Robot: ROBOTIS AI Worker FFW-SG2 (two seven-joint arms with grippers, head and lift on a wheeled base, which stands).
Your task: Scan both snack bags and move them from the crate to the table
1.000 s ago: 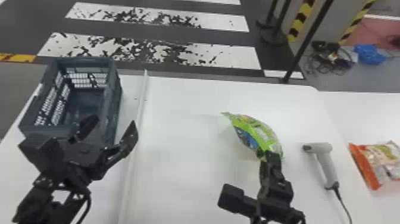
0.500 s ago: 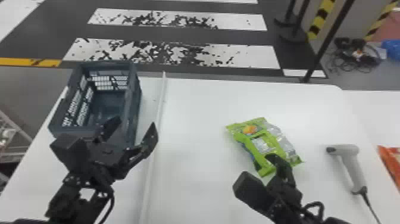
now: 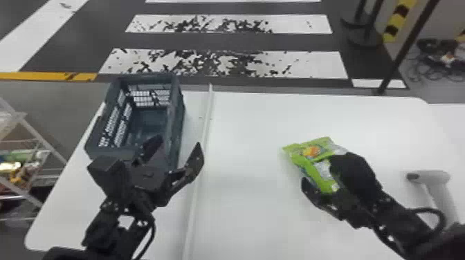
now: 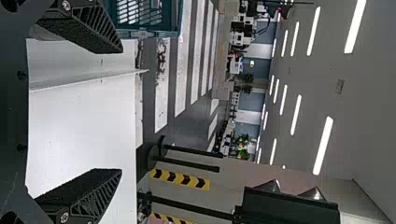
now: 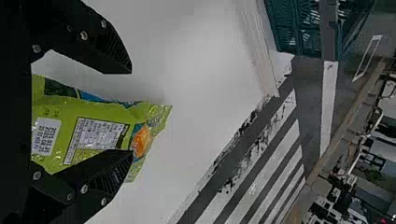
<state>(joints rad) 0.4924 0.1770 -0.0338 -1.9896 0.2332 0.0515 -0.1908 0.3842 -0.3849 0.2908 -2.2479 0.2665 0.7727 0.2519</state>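
The green snack bag (image 3: pixel 313 155) was on the right part of the white desk (image 3: pixel 249 211), between the pale ridge (image 3: pixel 204 131) and the grey scanner (image 3: pixel 429 179). The right tool (image 3: pixel 320 174) was at the bag with its fingers spread and had no grip on it. In the right wrist view, that tool (image 5: pixel 130 112) had one finger overlapping an edge of the bag; whether they touched could not be told. The bag showed a pale label, a printed panel and an orange picture near one end. The left tool (image 3: pixel 178 145) hung wide open near the crate's near end, holding nothing. The dark slatted crate (image 3: pixel 116 153) stood upright on the desk, left of the ridge. At the head view's left edge, beyond the desk, was a wire rack (image 3: pixel 52 148) with assorted items.
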